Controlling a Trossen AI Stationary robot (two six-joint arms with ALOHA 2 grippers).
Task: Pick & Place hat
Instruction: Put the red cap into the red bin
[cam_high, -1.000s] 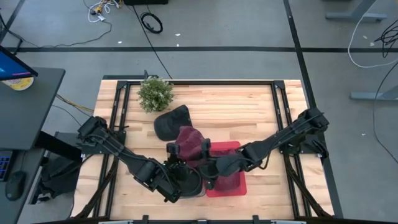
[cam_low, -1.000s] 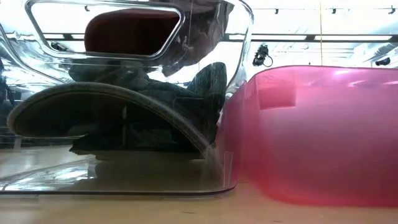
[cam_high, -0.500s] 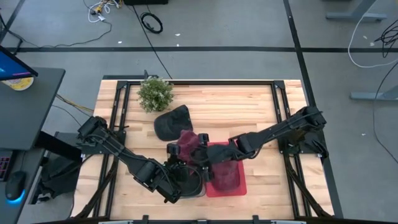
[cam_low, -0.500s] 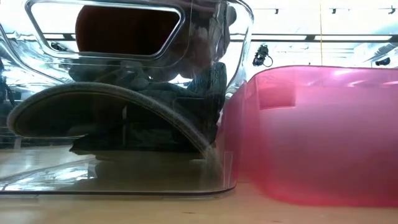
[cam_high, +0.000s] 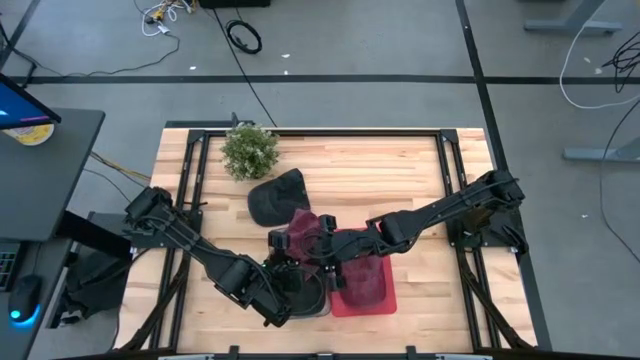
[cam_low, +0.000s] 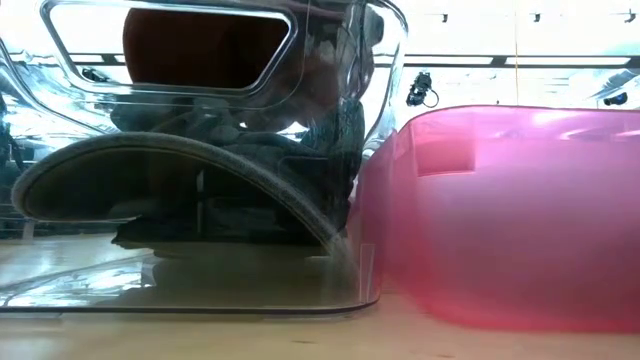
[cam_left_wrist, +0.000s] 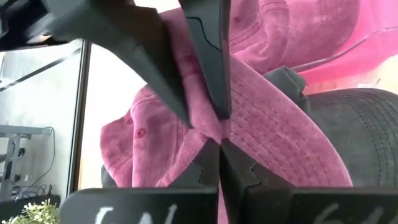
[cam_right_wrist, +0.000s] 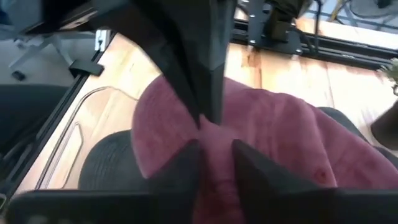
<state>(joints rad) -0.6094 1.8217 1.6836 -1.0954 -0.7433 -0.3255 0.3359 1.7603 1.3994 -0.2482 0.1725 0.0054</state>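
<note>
A maroon baseball cap (cam_high: 300, 232) is held up by my left gripper, just beyond the clear bin (cam_high: 305, 292). In the low view it shows through the bin's handle opening (cam_low: 200, 45). My left gripper (cam_high: 281, 243) is shut on its left part and my right gripper (cam_high: 315, 248) is closing on the cloth right beside. A dark grey hat (cam_low: 180, 170) lies inside the clear bin, arched on its brim. Another dark hat (cam_high: 275, 197) lies on the table beyond the maroon one. The pink bin (cam_high: 365, 285) stands to the right of the clear bin. My left gripper pinches a fold of the maroon hat's cloth (cam_left_wrist: 214, 134) between its two fingers, coming from the table's near side and slanting up. The hat is held above the table. My right gripper is closing on the maroon cloth (cam_right_wrist: 214, 146) between its fingers (cam_right_wrist: 186, 165), coming from the table's right side, close to the left gripper's hold.
A small potted plant (cam_high: 248, 150) stands near the far left of the table. Black frame rails (cam_high: 450, 190) run along the table's sides. Bare wood (cam_high: 380, 185) lies at far centre and right.
My right gripper has moved mostly down, at the maroon hat that the left gripper holds. The hat has stayed about where it was.
</note>
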